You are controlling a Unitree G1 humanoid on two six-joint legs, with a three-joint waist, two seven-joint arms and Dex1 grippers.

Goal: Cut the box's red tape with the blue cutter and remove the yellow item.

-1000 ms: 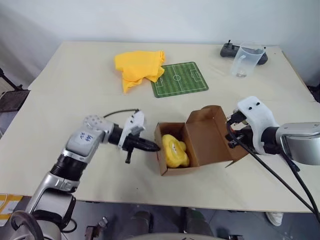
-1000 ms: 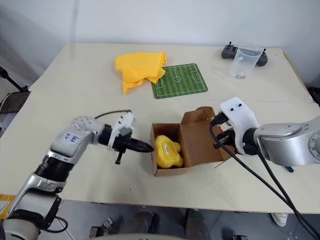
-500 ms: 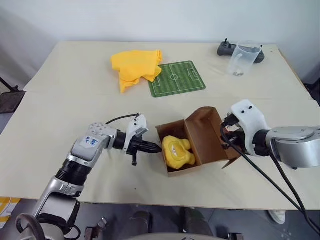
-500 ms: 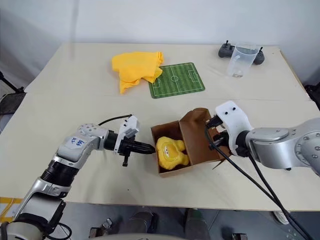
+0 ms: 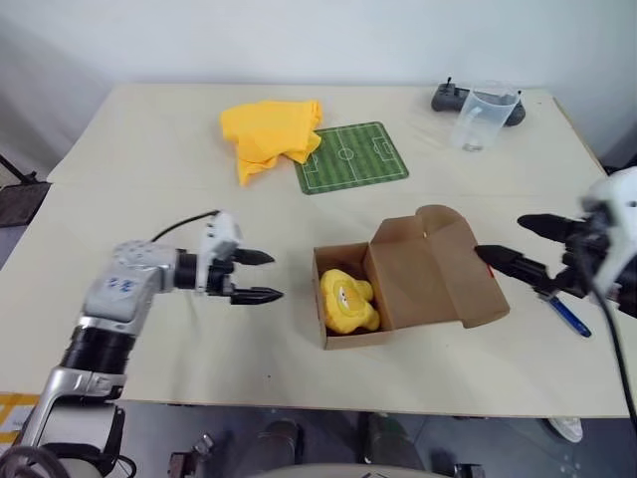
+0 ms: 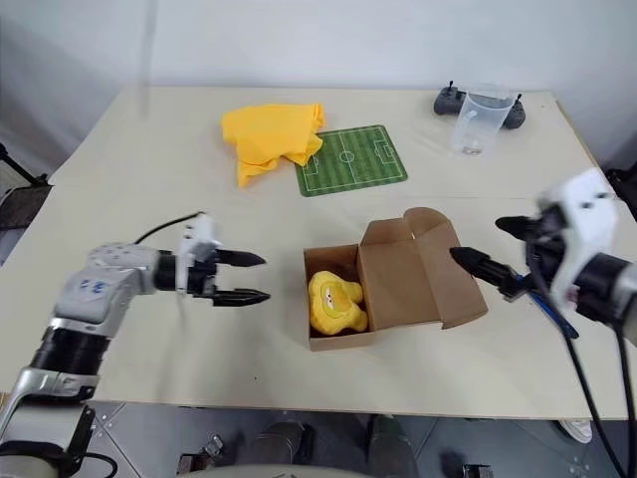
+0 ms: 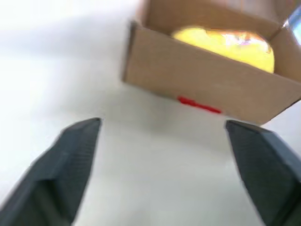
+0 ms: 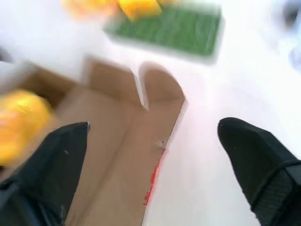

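The brown box (image 5: 345,332) lies open on the table, its lid (image 5: 438,274) folded back to the right. The yellow item (image 5: 348,302) sits inside it. My left gripper (image 5: 271,276) is open and empty, a short way left of the box and pointing at it. My right gripper (image 5: 500,239) is open and empty, just right of the lid and above it. The blue cutter (image 5: 569,317) lies on the table right of the box, under my right arm. A strip of red tape (image 7: 200,104) shows low on the box's wall in the left wrist view, and more red tape (image 8: 151,181) on the lid's edge.
A yellow cloth (image 5: 271,134) and a green football-pitch mat (image 5: 351,157) lie at the back middle. A clear plastic jug (image 5: 481,118) and a black controller (image 5: 450,98) stand at the back right. The table's front edge (image 5: 299,402) runs close below the box.
Both grippers have opened and drawn away from the box, the left one to the left, the right one to the right and up. The lid now lies folded back by itself.
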